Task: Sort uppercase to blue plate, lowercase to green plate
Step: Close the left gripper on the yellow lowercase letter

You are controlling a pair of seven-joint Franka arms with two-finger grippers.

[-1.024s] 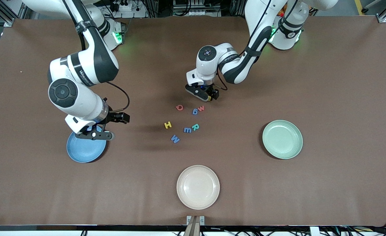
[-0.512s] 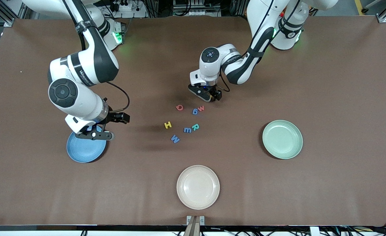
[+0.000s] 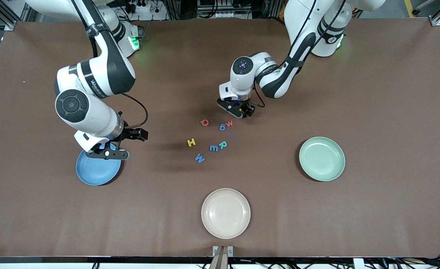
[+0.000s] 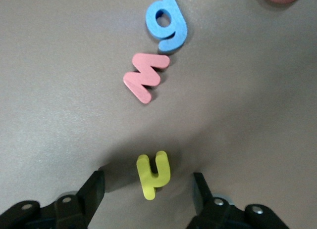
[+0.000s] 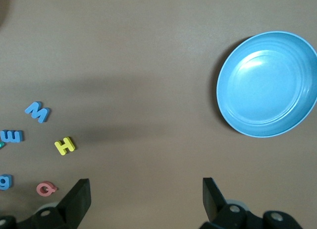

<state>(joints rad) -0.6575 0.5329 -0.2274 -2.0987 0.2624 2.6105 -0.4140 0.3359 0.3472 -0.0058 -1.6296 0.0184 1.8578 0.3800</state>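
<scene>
Brown table (image 3: 373,209) carrying three plates and a central cluster of foam letters. The cream plate (image 3: 225,213) lies nearest the front camera. The blue plate (image 3: 94,173) sits toward the right arm's end of the table and holds no letters; the green plate (image 3: 322,158) sits toward the left arm's end, also without letters.

The right gripper (image 3: 109,151) hangs over the blue plate's rim, its fingers (image 5: 79,199) spread wide and holding nothing.

The left gripper (image 3: 238,109) is low over the table just beside the letter cluster, on the side away from the front camera. Its fingers (image 4: 94,192) stand apart on either side of the yellow h (image 4: 153,175), not touching it.

Letters on the table: red Q (image 3: 204,122); red w (image 3: 229,123) touching the blue g (image 3: 222,127); yellow H (image 3: 191,142); teal R (image 3: 222,144) just beside the blue m (image 3: 214,148); blue W (image 3: 199,158) nearest the front camera.
</scene>
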